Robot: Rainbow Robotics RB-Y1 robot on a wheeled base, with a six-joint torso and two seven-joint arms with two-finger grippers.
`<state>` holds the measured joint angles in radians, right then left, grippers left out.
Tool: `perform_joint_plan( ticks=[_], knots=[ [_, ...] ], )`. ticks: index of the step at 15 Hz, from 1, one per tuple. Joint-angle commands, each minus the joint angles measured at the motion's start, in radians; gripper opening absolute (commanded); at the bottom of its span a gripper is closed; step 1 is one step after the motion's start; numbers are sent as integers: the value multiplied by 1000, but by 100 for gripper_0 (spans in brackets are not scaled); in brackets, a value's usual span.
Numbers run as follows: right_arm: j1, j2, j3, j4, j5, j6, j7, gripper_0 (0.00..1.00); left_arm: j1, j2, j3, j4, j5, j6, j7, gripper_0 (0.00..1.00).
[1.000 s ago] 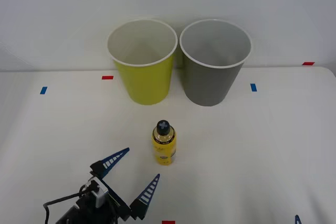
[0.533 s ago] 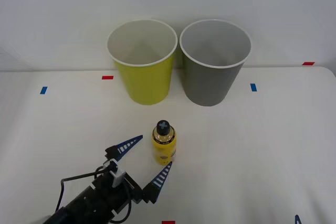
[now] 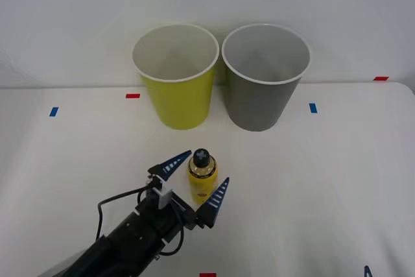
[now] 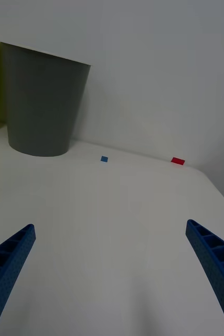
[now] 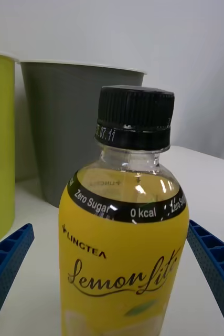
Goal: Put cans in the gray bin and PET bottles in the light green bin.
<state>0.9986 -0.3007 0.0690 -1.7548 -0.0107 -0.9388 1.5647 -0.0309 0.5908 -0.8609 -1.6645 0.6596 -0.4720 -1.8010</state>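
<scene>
I find the PET bottle (image 3: 202, 178) upright on the table (image 3: 337, 180), long axis vertical, near of the light green bin (image 3: 176, 76) and gray bin (image 3: 264, 76). My left gripper (image 3: 197, 182) is spread wide, one finger on each side of it, neither touching. The right gripper (image 4: 112, 273), also spread, idles far right. I judge closing comes next.

The white counter (image 3: 337, 180) holds a light green bin (image 3: 176, 79) and a gray bin (image 3: 264, 79), side by side at the back. A small bottle (image 3: 201, 176) stands upright in front of them. Little red and blue tape marks (image 3: 132, 96) dot it.
</scene>
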Motion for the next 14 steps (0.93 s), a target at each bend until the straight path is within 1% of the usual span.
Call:
perform_joint_plan(
  ticks=[1,12,13,14],
  knots=[
    [0,0,0,0,0,0,0,100,-17,-14,0,0,17,12,-4,100],
    [0,0,0,0,0,0,0,100,-17,-42,-3,0,20,47,-9,100],
    [0,0,0,0,0,0,0,100,-17,-43,-3,0,20,47,-9,52],
    [0,0,0,0,0,0,0,100,-20,-46,-3,0,20,47,-9,2]
  ],
)
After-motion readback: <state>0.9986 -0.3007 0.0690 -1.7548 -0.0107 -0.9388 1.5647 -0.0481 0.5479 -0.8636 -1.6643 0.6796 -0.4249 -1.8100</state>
